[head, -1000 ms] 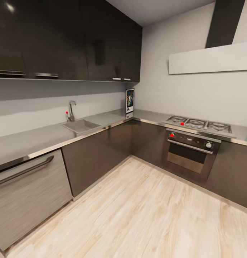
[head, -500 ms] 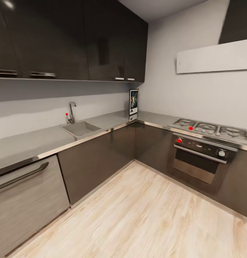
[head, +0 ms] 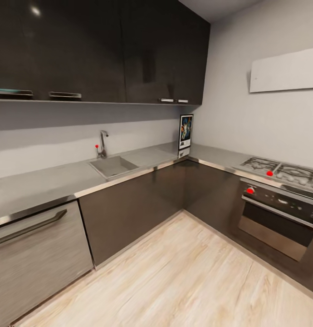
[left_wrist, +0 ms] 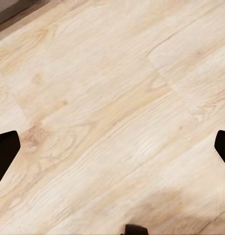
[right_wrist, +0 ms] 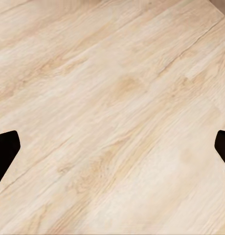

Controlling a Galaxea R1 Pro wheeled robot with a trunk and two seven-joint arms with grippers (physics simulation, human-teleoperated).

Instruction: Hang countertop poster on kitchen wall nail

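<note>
- Both pincers point down at the plank floor (left_wrist: 112,107): the left gripper (left_wrist: 112,152) shows two dark fingertips at opposite edges of its wrist view, spread wide with nothing between them, and the right gripper (right_wrist: 112,147) looks the same, wide and empty. That fits a robot on its way, arms stowed low, with no grasp begun.
- The poster (head: 185,131) stands upright in the far inner corner of the kitchen countertop (head: 47,181), apparently leaning against the wall where the two runs of the L meet, just below the dark upper cabinets (head: 106,50). Propped like that, its face is turned toward the room and its side edges look reachable.
- It reads as a narrow upright rectangle with a black frame, a dark blue picture with small bright figures, and a white strip along the bottom. Details are too small to make out.
- Outward along the left run sit the sink (head: 113,165) and tap (head: 102,143); along the right run the gas hob (head: 283,171) sits over the oven (head: 279,222).
- No wall nail can be picked out on the grey walls at this range.
- Judged from this, the task is at the approach stage, with the poster well apart from both arms.
</note>
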